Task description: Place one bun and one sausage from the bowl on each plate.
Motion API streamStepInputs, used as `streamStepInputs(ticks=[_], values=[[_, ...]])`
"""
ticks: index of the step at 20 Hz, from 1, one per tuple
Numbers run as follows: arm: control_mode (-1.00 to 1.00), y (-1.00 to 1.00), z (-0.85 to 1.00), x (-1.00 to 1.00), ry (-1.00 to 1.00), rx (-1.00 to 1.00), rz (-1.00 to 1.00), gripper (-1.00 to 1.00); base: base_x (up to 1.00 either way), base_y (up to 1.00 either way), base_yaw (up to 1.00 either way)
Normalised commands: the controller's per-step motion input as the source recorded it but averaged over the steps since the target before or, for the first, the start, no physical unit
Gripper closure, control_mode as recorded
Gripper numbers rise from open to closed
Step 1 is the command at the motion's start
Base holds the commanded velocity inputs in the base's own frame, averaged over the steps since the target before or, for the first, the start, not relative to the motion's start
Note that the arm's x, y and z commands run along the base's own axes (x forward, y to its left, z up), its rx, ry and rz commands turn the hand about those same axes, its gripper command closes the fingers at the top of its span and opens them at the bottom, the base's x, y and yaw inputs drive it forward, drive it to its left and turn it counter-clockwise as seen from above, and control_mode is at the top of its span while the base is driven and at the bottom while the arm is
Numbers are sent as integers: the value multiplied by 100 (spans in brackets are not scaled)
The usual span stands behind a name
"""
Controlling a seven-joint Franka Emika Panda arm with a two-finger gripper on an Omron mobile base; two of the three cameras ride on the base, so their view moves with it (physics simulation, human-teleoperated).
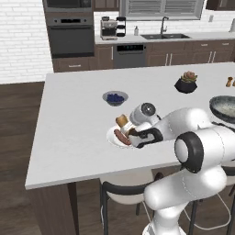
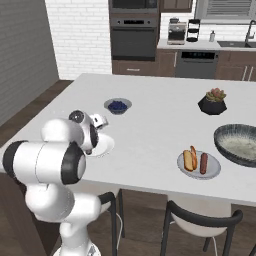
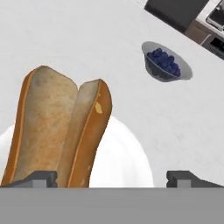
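Note:
A split bun (image 3: 61,131) stands on edge on the near white plate (image 3: 124,162). My gripper (image 3: 112,179) hangs just over it, open, with the bun by the left fingertip (image 3: 41,178) and well apart from the right one. From the left base, this plate (image 1: 111,136) holds the bun (image 1: 122,120) and a sausage (image 1: 121,137), with my gripper (image 1: 131,133) at its right side. The second plate (image 2: 214,171) carries a bun (image 2: 189,159) and a sausage (image 2: 203,163). To its right sits the wide dark bowl (image 2: 240,144), also seen as (image 1: 224,108).
A small grey bowl of blueberries (image 1: 114,97) sits behind the near plate, and a black plant pot (image 1: 186,84) stands further back right. Stools are tucked under the counter's front edge (image 1: 92,176). My own arm hides part of the near plate (image 2: 104,145).

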Motion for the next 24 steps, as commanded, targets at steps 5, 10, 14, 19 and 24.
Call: streamStepInputs(ticks=[5,10,14,19,24], values=[[-100,-18,100,37,45,11,-4,-100,0,0,0],[-100,-17,70,13,83,13,-10,-100,0,0,0],[-100,-4,3,-5,100,-10,-25,-100,0,0,0],[-100,-2,-33,-43,44,-12,-23,-100,0,0,0],[-100,-7,-2,-91,-28,1,10,-100,0,0,0]])
